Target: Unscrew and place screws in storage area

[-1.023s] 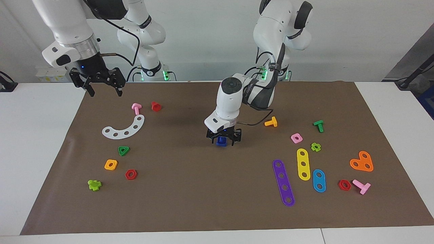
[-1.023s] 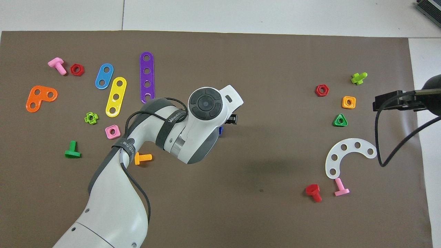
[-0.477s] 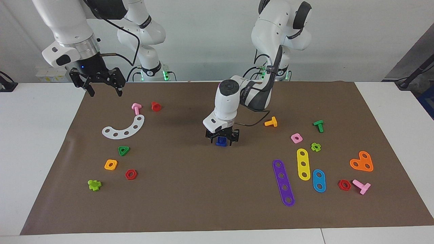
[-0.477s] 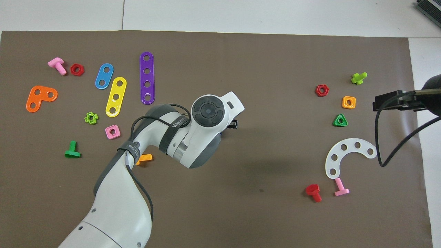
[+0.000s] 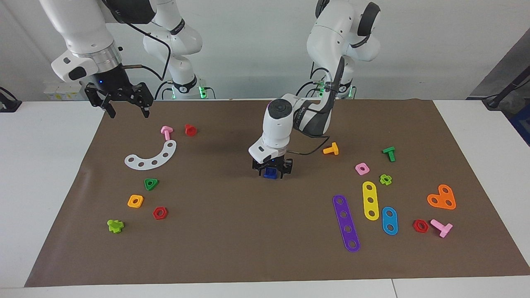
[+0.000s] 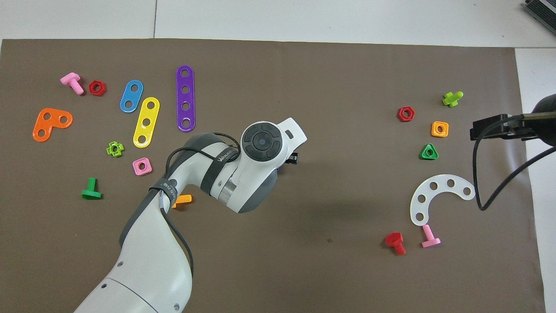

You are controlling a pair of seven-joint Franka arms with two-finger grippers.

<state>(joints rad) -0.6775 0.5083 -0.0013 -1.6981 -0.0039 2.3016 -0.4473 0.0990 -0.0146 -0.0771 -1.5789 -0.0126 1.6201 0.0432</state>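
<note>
A small dark-blue screw (image 5: pixel 270 173) stands on the brown mat (image 5: pixel 232 231) near its middle. My left gripper (image 5: pixel 271 173) is down around it, open, with one finger on either side of the blue piece and a narrow gap to each. In the overhead view the left wrist hides the screw. My right gripper (image 5: pixel 126 111) waits open and empty in the air over the mat's edge at the right arm's end.
Toward the right arm's end lie a white arc plate (image 5: pixel 151 157), a pink bolt (image 5: pixel 166 132), a red bolt (image 5: pixel 190 130) and several nuts. Toward the left arm's end lie an orange bolt (image 5: pixel 331 149), a green bolt (image 5: pixel 389 153), coloured strips (image 5: pixel 346 222) and an orange plate (image 5: pixel 442 198).
The left gripper's fingers have drawn closer together around the blue screw, and its wrist has shifted slightly. The right arm has not moved.
</note>
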